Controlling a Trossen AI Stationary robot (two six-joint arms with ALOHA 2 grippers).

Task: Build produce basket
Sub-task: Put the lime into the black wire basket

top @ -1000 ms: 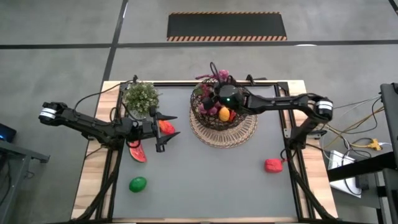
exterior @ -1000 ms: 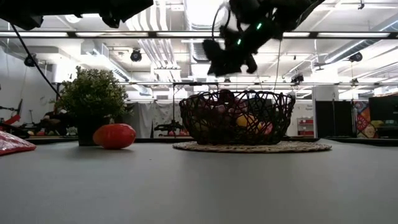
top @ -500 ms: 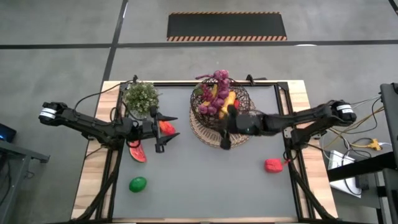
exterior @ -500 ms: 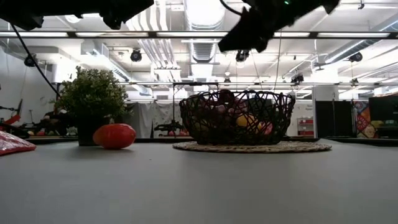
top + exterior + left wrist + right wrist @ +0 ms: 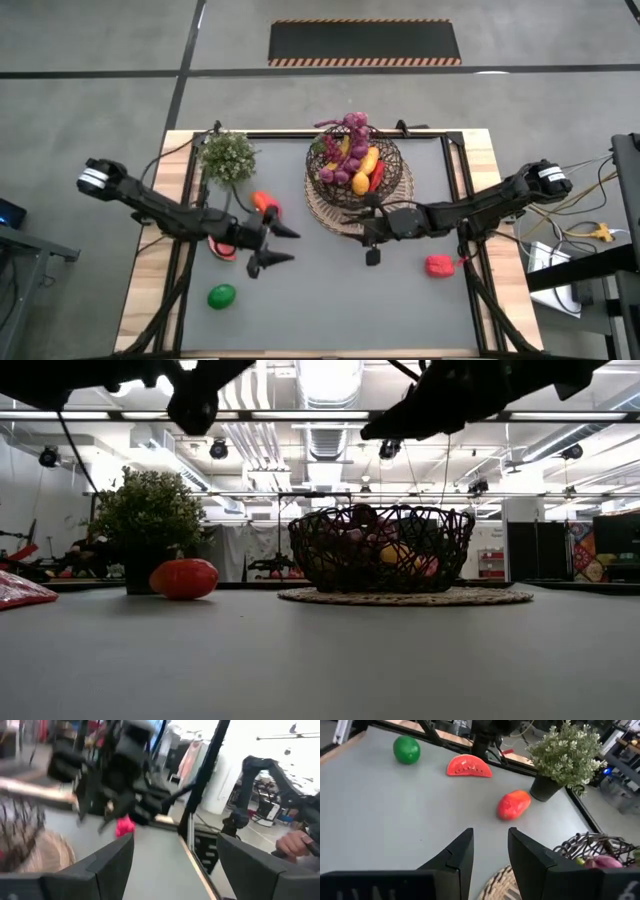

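Note:
The dark wire basket (image 5: pixel 354 170) stands on a round woven mat (image 5: pixel 330 215) at the far middle. It holds purple grapes, a banana and other produce. My right gripper (image 5: pixel 370 240) hovers just in front of the mat, open by a narrow gap and holding nothing. My left gripper (image 5: pixel 290 246) hovers left of it, open wide and also holding nothing. A red-orange fruit (image 5: pixel 265 203) and a watermelon slice (image 5: pixel 468 766) lie beside the left arm. A green lime (image 5: pixel 222 296) lies near the front left. A red piece (image 5: pixel 438 265) lies at the right.
A bushy potted plant (image 5: pixel 228 157) stands at the far left, next to the red-orange fruit (image 5: pixel 513 804). Bare grey tabletop stretches across the near middle. A person's hand (image 5: pixel 299 843) shows beyond the table's right side.
My right gripper has drawn back from over the basket toward the near edge. It has rolled as it went and now hangs in front of the mat. My left gripper has shifted toward the near edge and a little rightward, sinking and rolling.

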